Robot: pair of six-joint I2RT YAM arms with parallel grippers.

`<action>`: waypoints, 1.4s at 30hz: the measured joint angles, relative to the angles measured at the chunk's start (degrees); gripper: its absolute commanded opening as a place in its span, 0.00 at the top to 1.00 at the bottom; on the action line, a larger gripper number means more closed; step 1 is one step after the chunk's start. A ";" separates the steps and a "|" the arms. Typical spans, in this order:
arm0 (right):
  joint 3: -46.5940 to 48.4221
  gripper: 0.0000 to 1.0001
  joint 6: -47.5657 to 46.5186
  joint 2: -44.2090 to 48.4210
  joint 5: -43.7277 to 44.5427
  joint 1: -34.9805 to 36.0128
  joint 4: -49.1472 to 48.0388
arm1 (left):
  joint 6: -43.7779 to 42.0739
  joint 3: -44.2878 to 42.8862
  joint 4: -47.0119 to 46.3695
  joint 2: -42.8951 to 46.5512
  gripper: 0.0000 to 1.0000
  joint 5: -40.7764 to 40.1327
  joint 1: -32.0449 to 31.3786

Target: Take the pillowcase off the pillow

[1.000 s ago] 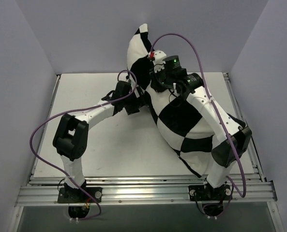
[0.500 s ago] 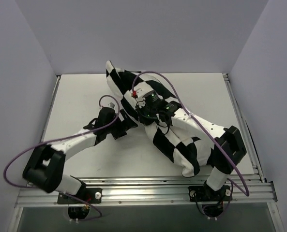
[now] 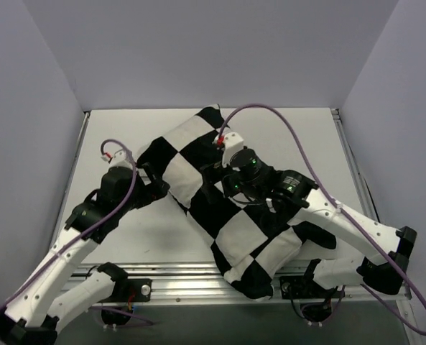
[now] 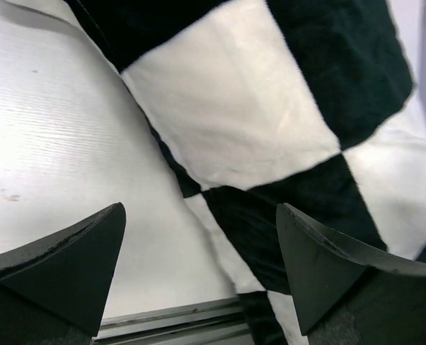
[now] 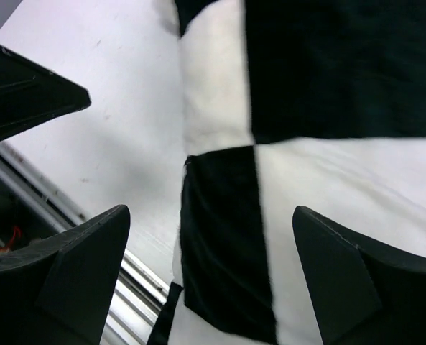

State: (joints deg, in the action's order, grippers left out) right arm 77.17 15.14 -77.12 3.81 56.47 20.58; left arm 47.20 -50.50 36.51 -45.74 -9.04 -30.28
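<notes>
The checked pillowcase (image 3: 191, 169) is laid slantwise on the bench (image 3: 284, 136), far left to near edge, which it overhangs. The pillow is hidden inside. The right pincer (image 5: 211, 215), spread, is poised above its middle. The left pincer (image 4: 200, 215), spread, is beside its far-left end. No writing is legible.

Robot test cell, lab-type setting; plain pale walls (image 3: 198, 50) box in a white table (image 3: 299, 136) on three sides; slotted metal rail (image 3: 191, 287) runs along the near edge; left arm (image 3: 76, 237) and right arm (image 3: 356, 223) bolted there side by side; purple cables (image 3: 259, 107) loop loosely over both.
</notes>
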 measured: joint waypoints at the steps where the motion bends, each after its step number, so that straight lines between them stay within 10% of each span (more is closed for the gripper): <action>1: -0.24 0.08 1.01 1.90 2.10 -0.37 0.79 | -1.29 -1.33 1.03 -1.81 0.06 -0.74 0.00; 11: -16.85 0.06 12.02 15.02 9.70 -9.05 8.90 | -10.62 -21.53 -2.51 -29.62 0.06 2.38 0.09; 21: -26.62 0.09 15.23 19.39 6.34 -11.93 3.61 | -6.51 -23.08 -11.17 -49.88 0.06 8.66 1.90; 33: -12.66 0.13 6.21 -9.44 1.18 -12.28 -15.39 | -7.15 -21.09 -12.55 -46.75 0.06 10.45 21.16; 42: 3.82 0.12 -1.27 -23.78 0.70 -12.98 -18.88 | -19.61 -19.15 -8.35 -26.93 0.05 9.09 7.63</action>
State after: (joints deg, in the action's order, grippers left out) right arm 80.99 13.87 -100.90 4.51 43.48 1.69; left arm 27.59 -69.65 28.16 -72.66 0.05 -22.65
